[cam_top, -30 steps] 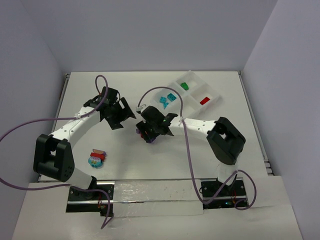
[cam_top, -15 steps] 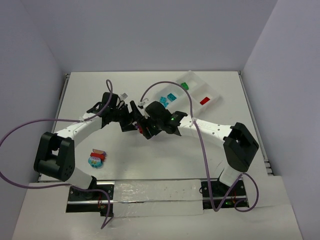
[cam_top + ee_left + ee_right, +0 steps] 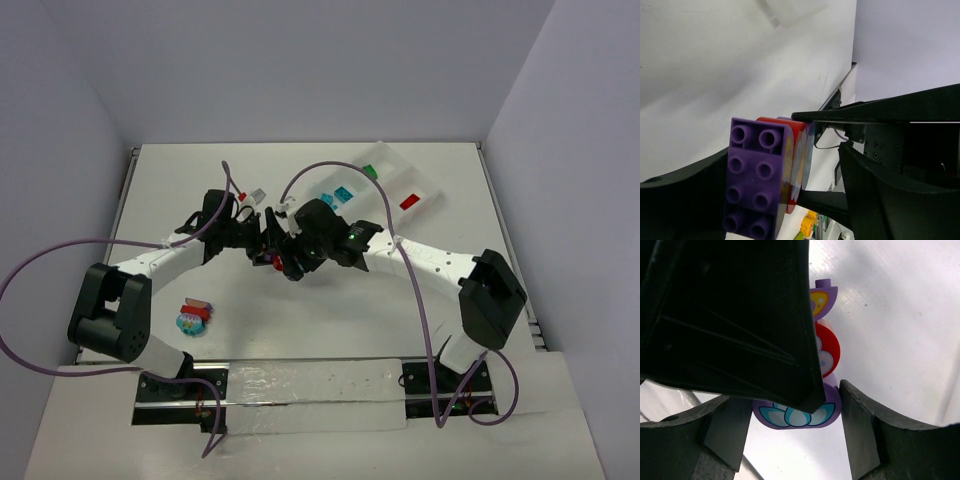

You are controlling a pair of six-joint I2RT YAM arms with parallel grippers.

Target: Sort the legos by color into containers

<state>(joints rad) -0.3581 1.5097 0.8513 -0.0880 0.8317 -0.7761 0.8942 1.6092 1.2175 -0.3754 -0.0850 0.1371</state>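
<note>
Right gripper (image 3: 796, 407) is clamped on the brick stack (image 3: 771, 175), which we read as purple, red and purple pieces pressed together. The stack sits left of the clear tray (image 3: 390, 186), on its near side. Our left gripper (image 3: 785, 200) straddles the same stack with jaws apart, and a gap shows along one finger. Inside the tray, a green brick (image 3: 369, 171), teal bricks (image 3: 340, 195) and a red brick (image 3: 409, 201) lie in separate compartments. A second clump (image 3: 192, 318) lies much farther left of the tray.
</note>
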